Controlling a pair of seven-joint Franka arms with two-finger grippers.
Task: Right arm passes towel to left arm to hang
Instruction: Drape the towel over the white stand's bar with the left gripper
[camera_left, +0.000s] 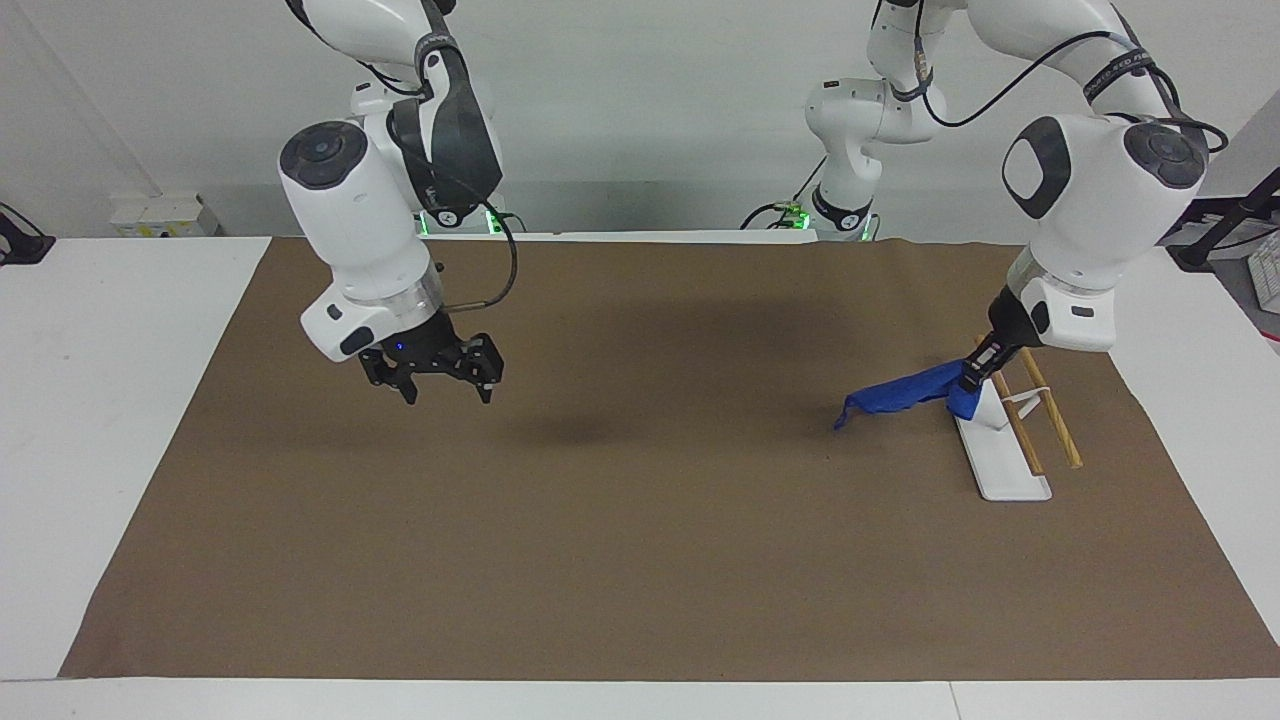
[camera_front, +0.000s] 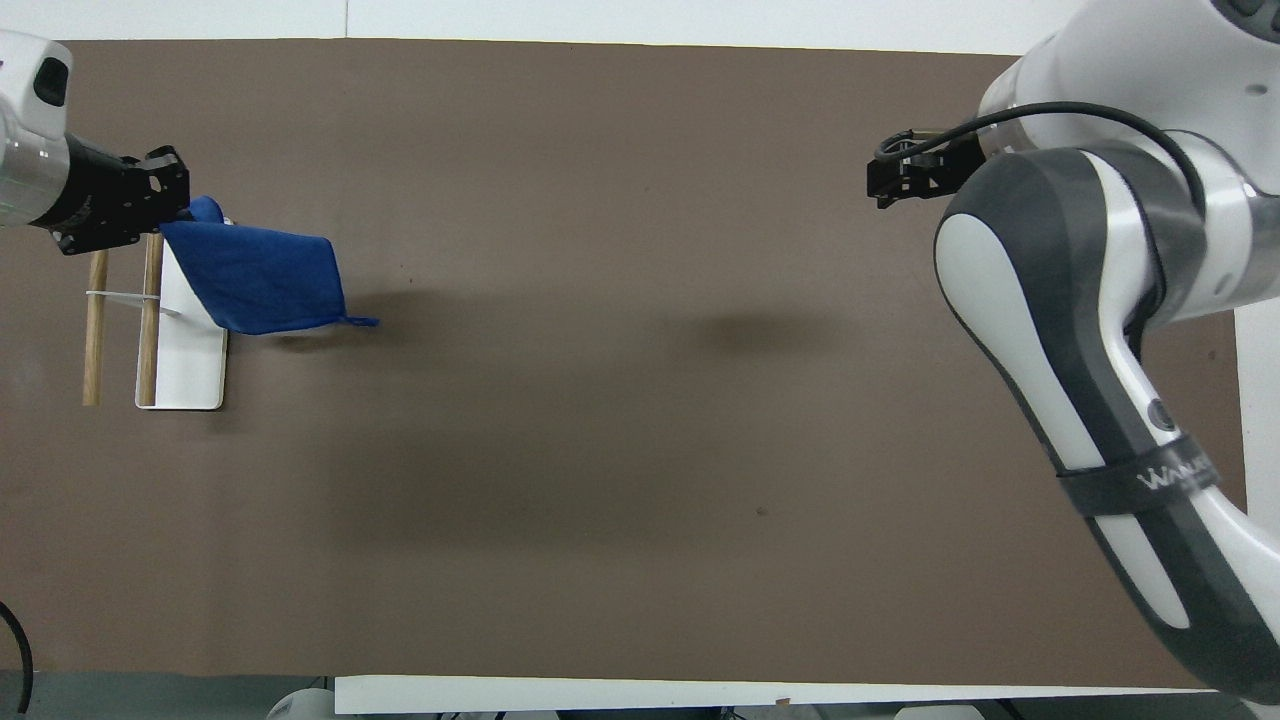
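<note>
Small narrow black left claw clenched on one corner of the bright royal-blue terry towel, up in the air over the white flat base of the wooden two-rod rack at the left arm's end of the brown paper-covered surface; towel spread sideways from the grip (thin loop trailing at its free corner). Wide black right claw, fingers spread and holding nothing, hanging over bare brown paper toward the right arm's end, well apart from the towel
</note>
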